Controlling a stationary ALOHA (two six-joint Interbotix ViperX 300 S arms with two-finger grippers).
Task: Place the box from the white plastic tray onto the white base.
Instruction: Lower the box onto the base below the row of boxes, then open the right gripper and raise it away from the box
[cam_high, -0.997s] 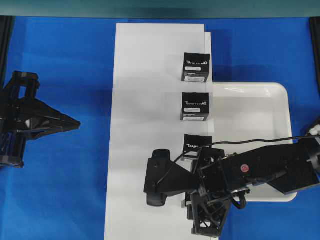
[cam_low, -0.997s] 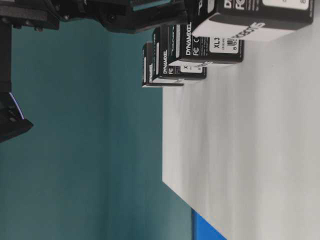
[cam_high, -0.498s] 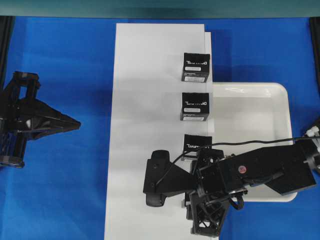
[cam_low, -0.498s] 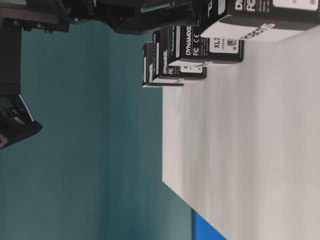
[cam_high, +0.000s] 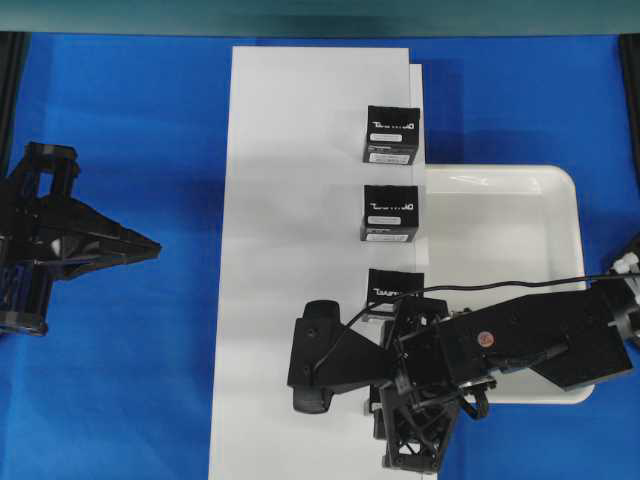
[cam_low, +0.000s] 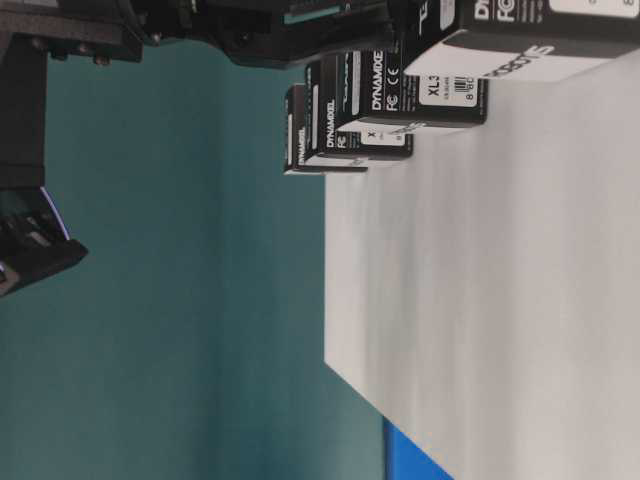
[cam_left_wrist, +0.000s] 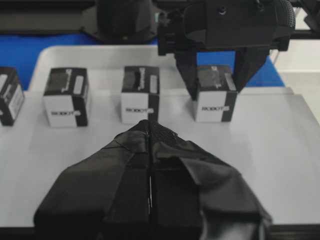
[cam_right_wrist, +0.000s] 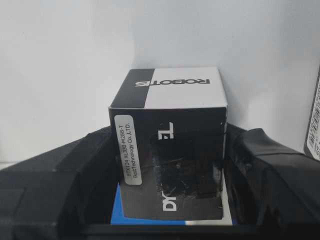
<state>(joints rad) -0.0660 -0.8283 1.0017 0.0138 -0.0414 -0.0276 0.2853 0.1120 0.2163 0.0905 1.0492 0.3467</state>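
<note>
The box (cam_right_wrist: 170, 150), black with a white ROBOTIS face and a white label strip, sits between my right gripper's (cam_right_wrist: 170, 140) fingers, which are shut on its sides. In the left wrist view the same gripper (cam_left_wrist: 215, 92) straddles the box (cam_left_wrist: 215, 100), whose bottom edge meets the white base (cam_left_wrist: 260, 150) at the right end of a row of boxes. From overhead the right arm (cam_high: 500, 345) hides the box. The white plastic tray (cam_high: 500, 230) lies right of the base (cam_high: 290, 200). My left gripper (cam_left_wrist: 150, 122) is shut, holds nothing and hovers apart on the left (cam_high: 150, 247).
Three black DYNAMIXEL boxes (cam_high: 391, 134) (cam_high: 389, 213) (cam_high: 395, 285) stand in a line along the base's right edge. Blue table (cam_high: 130, 400) surrounds the board. The tray's rim (cam_left_wrist: 65, 50) runs just behind the row of boxes.
The right gripper and the box have sunk slightly toward the base. The left arm has stayed still.
</note>
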